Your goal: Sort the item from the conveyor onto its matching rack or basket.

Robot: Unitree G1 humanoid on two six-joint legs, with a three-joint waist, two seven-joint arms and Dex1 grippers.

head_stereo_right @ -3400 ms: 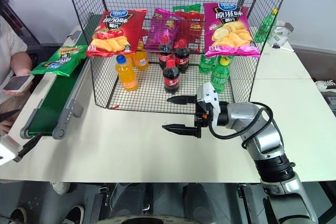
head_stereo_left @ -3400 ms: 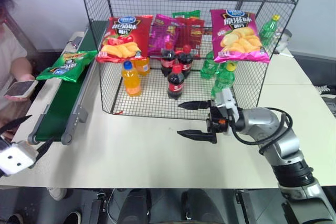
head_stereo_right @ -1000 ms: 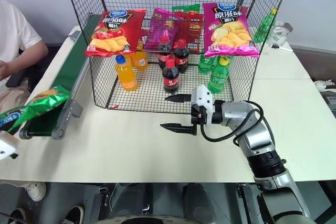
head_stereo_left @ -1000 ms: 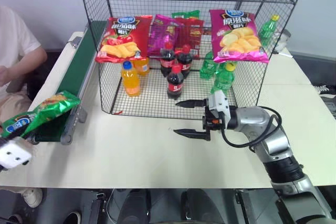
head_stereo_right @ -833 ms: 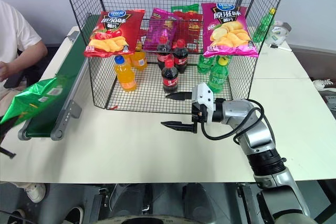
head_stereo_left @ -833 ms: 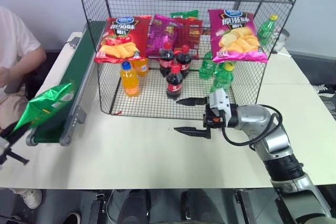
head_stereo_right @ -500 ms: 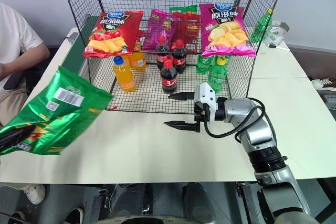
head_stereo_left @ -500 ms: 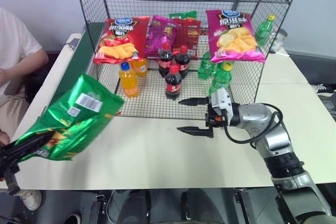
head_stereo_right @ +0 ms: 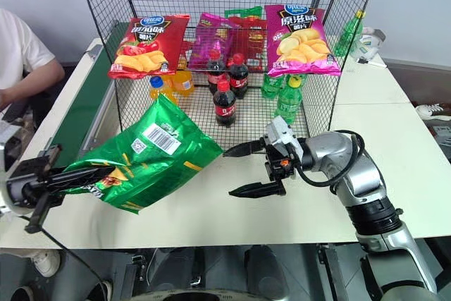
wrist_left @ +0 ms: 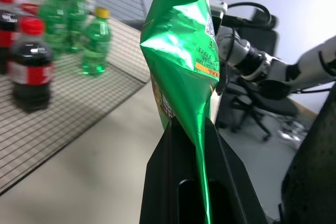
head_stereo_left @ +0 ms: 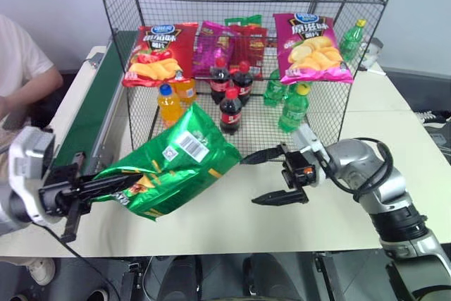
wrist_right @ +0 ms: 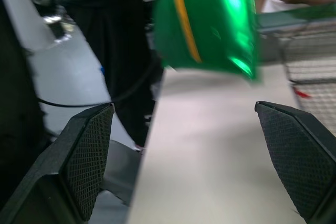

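The left gripper (head_stereo_left: 106, 187), at the lower left of the head view, has its 2 fingers pinched together on the bottom seam of the green bag (head_stereo_left: 174, 162). The bag hangs in the air over the table (head_stereo_left: 211, 227), in the centre-left of the frame, back side up with its barcode label showing, tilted up toward the rack (head_stereo_left: 239, 47). In the left wrist view the bag's seam (wrist_left: 202, 156) runs down between the 2 black fingers.

The right gripper (head_stereo_left: 271, 174) sits just right of centre, pointing toward the bag with its fingers spread wide apart and nothing between them. It is near the bag's right edge but not touching it.

The conveyor (head_stereo_left: 88, 121) runs along the left side. A person's arm (head_stereo_left: 25, 79) shows at the far left.
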